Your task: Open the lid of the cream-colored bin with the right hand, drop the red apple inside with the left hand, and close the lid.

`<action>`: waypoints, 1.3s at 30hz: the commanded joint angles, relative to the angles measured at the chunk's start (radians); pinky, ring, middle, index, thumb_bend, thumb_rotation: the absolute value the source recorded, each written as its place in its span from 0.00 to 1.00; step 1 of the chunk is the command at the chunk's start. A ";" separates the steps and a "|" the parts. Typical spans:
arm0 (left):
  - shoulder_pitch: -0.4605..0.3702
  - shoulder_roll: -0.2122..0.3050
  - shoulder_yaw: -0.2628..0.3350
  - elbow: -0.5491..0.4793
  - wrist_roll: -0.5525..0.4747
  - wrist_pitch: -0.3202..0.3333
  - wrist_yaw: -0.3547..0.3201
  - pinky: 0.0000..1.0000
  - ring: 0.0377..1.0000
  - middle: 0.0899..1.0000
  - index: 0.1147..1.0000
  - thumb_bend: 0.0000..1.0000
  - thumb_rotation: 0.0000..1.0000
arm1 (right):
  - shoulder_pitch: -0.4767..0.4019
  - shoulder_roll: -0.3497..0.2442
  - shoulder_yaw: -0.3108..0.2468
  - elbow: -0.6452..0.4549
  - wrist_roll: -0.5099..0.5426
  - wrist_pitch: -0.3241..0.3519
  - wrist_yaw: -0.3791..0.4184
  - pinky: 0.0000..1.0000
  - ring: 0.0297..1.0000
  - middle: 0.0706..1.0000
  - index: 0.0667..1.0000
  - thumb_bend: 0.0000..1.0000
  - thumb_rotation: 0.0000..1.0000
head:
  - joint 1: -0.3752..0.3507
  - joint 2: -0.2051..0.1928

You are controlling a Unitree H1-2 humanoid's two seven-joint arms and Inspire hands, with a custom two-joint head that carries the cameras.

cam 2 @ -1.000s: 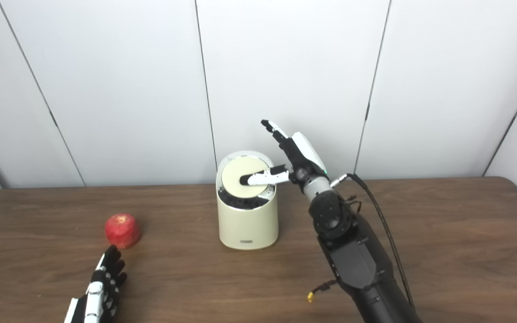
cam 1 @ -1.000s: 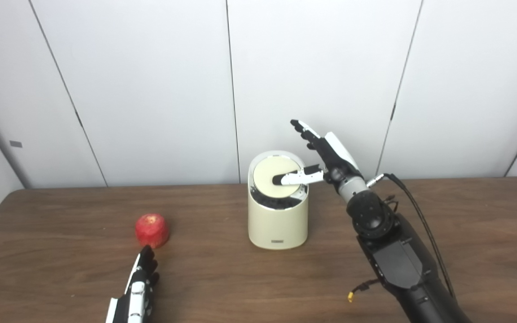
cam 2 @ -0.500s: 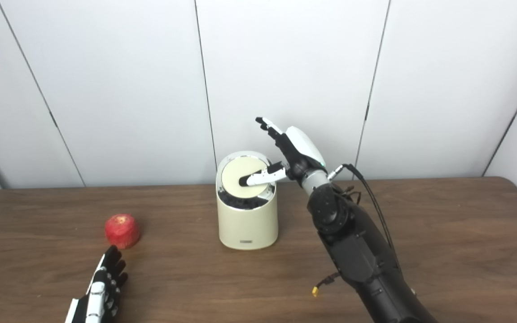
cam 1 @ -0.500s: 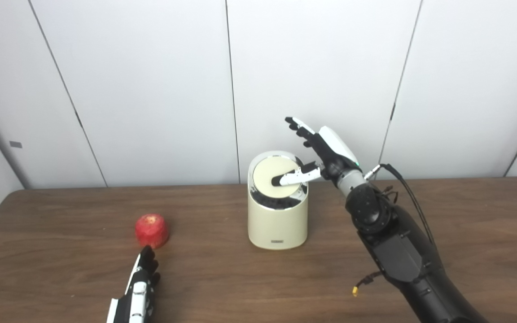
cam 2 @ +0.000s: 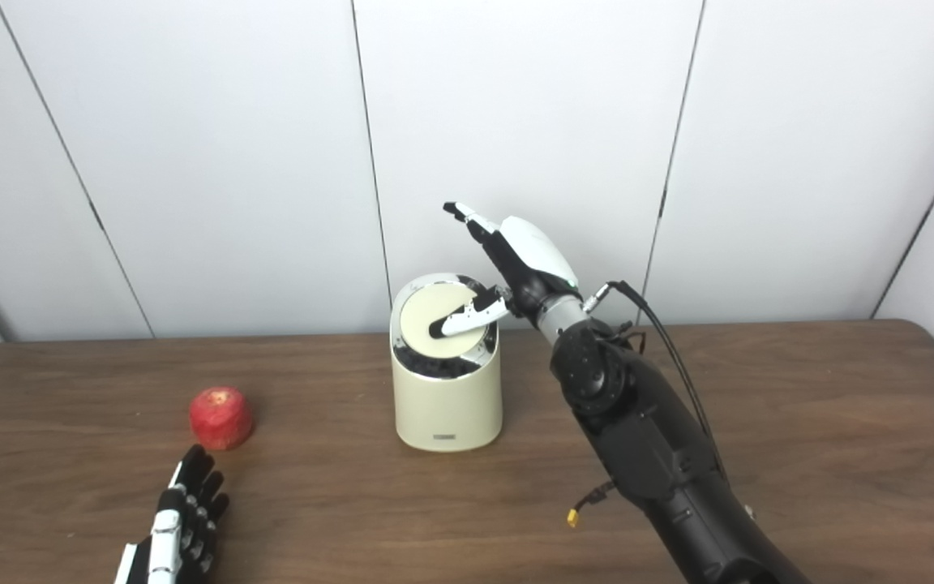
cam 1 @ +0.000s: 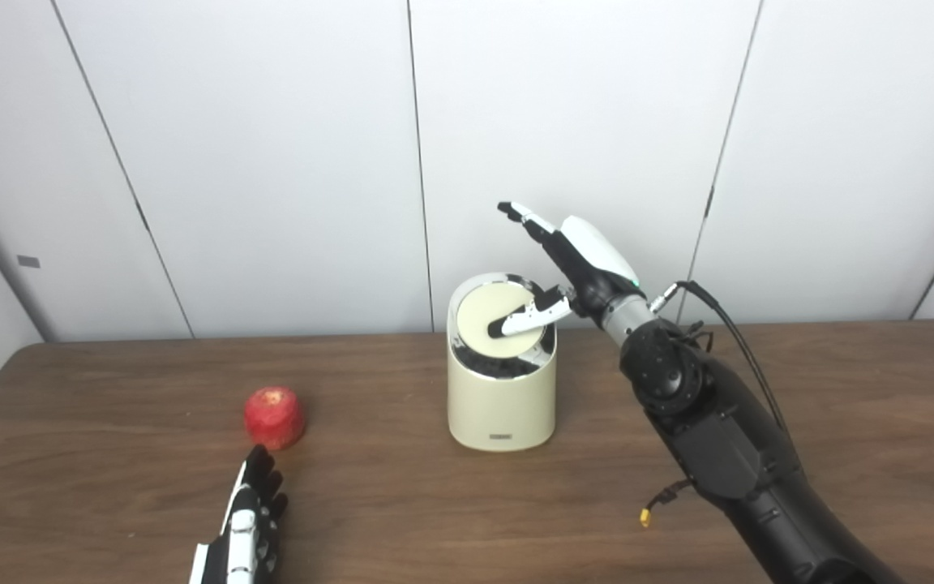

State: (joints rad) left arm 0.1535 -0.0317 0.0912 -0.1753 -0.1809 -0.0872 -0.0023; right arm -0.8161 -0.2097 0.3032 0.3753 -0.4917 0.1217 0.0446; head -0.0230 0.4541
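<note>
Left eye view: right hand (cam 1: 589, 259), fingers (cam 1: 528, 221) close together, thumb now tipped lower onto bin (cam 1: 502, 401) lid (cam 1: 499, 326), likely starting to press it open; apple (cam 1: 274, 417) just beyond left hand (cam 1: 250, 527), open, flat on table (cam 1: 110, 487).

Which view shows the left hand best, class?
The left eye view: the left hand is at the bottom edge, partly cut off, fingers apart, just short of the apple. The right eye view shows the same hand nearer its bottom left corner, a little more cut off by the edge.
</note>
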 commanded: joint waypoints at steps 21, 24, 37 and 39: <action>0.003 -0.003 -0.001 0.015 -0.015 0.001 -0.005 1.00 1.00 1.00 1.00 0.48 0.91 | 0.186 0.089 -0.363 -0.345 0.448 0.173 0.047 1.00 0.96 0.95 0.92 0.61 0.82 | -0.017 0.000; 0.001 0.002 0.001 0.015 -0.011 0.003 -0.005 1.00 1.00 1.00 1.00 0.48 0.92 | 0.275 0.058 -0.369 -0.393 0.471 0.156 0.070 1.00 0.99 0.98 0.94 0.57 0.92 | -0.021 0.003; -0.003 0.022 0.016 0.007 -0.027 0.017 -0.013 1.00 1.00 1.00 1.00 0.49 0.95 | 0.563 0.013 -0.426 -0.478 0.564 0.044 0.088 1.00 1.00 0.98 0.97 0.62 1.00 | -0.066 0.020; -0.004 0.028 0.019 0.006 -0.032 0.020 -0.016 1.00 1.00 1.00 0.99 0.50 0.95 | 0.593 0.030 -0.441 -0.488 0.609 0.029 0.089 1.00 1.00 0.99 0.98 0.61 1.00 | -0.079 0.025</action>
State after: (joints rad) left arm 0.1477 -0.0208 0.1014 -0.1748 -0.2048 -0.0605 -0.0083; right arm -0.2086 -0.1824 -0.1207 -0.0705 0.0848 0.2024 0.1285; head -0.1012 0.4786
